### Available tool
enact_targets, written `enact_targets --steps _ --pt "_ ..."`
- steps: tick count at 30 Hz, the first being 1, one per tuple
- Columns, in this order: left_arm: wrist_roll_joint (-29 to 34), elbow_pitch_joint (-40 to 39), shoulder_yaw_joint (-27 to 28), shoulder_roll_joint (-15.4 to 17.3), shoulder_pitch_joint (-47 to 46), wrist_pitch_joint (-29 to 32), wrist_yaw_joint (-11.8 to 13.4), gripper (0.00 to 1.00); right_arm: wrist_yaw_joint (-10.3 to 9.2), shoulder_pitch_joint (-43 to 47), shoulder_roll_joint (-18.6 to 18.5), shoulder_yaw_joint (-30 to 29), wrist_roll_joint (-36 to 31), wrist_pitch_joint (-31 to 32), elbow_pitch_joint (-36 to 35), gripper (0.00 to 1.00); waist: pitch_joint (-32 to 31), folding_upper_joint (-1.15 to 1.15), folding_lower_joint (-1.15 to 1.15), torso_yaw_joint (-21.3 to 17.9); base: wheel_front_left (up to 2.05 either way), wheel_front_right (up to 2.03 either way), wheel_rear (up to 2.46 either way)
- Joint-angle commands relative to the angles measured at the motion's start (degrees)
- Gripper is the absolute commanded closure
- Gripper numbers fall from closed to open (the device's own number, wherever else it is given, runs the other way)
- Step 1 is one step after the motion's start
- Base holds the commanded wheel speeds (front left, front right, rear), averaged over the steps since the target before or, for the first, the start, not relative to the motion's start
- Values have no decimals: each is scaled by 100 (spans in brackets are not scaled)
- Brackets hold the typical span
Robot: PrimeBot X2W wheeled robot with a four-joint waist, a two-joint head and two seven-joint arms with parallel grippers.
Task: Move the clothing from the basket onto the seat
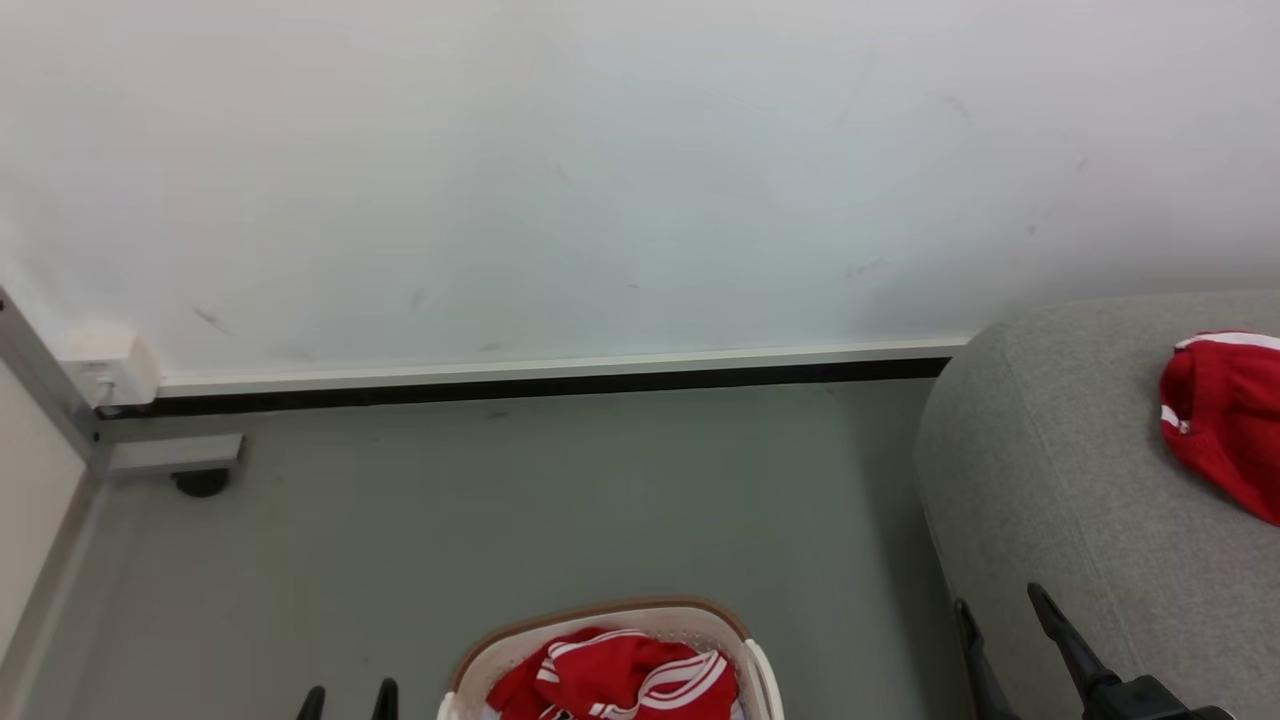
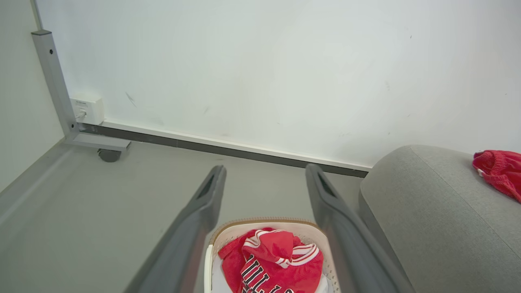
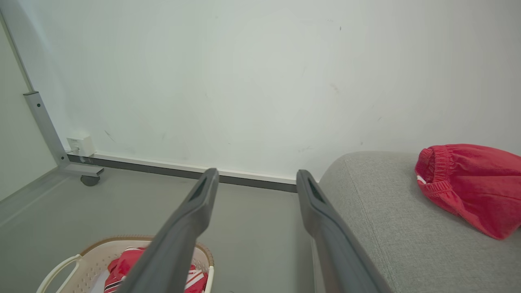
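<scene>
L end effector (image 1: 348, 693) low left over floor (image 1: 450, 520), fingers spread, empty, just beside basket (image 1: 600, 612). Red jersey (image 1: 615, 675) bunched in basket, pale cloth (image 2: 215, 280) under it. R end effector (image 1: 998, 598) spread too, empty, at edge of seat (image 1: 1050, 470). 2nd jersey (image 1: 1225, 420) lies on seat, far right, well apart from basket.

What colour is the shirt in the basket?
The shirt is red with white stripes and black-and-white letters, best seen in the left wrist view.
</scene>
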Motion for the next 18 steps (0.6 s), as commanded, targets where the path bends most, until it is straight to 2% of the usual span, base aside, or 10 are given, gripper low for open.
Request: enact_targets --steps 1,11,18 --pt "74 -18 31 9 -35 -1 -19 0 -12 -61 -23 20 -27 1 22 0 47 0 0 -89 0 0 0" --pt "64 276 -430 331 -777 -1 -12 0 -12 -361 -21 131 26 1 -78 0 582 0 0 -802 0 0 0" --pt "89 1372 -851 657 -1734 174 -13 0 -12 -606 -18 202 267 1 -271 0 1253 0 0 -1328 0 0 0"
